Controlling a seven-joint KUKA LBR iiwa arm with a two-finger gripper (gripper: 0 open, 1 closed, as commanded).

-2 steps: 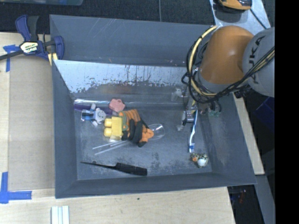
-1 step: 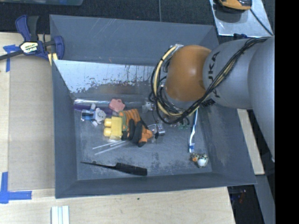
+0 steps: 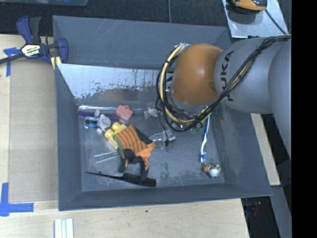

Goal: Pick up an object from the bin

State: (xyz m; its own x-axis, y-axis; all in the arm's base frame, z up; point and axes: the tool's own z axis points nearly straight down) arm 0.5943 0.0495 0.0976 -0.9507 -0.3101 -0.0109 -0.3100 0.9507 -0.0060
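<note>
In the camera view the arm reaches into the grey metal bin (image 3: 69,148) from the right, its orange wrist cover (image 3: 195,74) ringed by yellow and black cables. The gripper (image 3: 165,139) hangs low beneath that cover, near the middle of the bin floor. Its tip is just beside the right end of an orange soft toy with dark stripes (image 3: 133,140), the thing nearest to it. Whether it touches the toy cannot be told, nor whether it is spread or closed, since the metal tip is too small and partly hidden.

The toy lies in a heap in the left half of the floor. Against its left side sits a yellow piece (image 3: 116,130). Behind them lies a pink piece (image 3: 124,112). A long black strip (image 3: 124,178) lies in front, near the front wall.

Well apart, on the right of the floor, lie a thin white stick with a blue end (image 3: 203,145) and a small round trinket (image 3: 212,170).
</note>
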